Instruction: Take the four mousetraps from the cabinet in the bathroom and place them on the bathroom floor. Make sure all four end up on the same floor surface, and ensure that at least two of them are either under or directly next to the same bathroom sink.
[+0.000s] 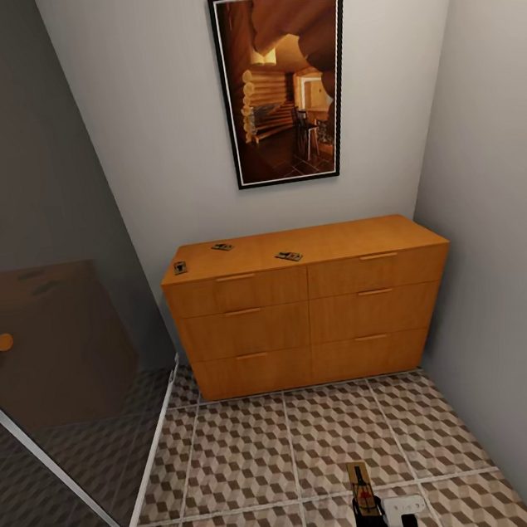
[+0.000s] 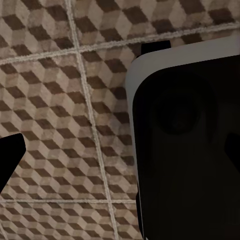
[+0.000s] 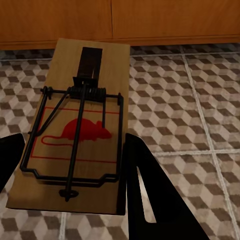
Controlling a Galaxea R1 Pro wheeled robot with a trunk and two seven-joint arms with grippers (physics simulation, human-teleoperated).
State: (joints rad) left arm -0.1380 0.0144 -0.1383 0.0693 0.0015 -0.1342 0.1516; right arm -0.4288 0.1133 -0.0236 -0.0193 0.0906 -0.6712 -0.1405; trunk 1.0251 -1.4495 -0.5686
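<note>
Where the right wrist view looks down its black fingers, they pinch a mousetrap: a flat tan wooden board with dark bent wire, a coil spring and a red mouse outline, held above the bathroom floor, whose cube-patterned tiles have pale grout. At the head view's lower edge the right gripper is cut off. I cannot tell how the left fingers stand; a dark, white-edged body blocks that view. Farther off, the smooth orange-brown cabinet carries three small mousetraps on its flat top, too small for detail
</note>
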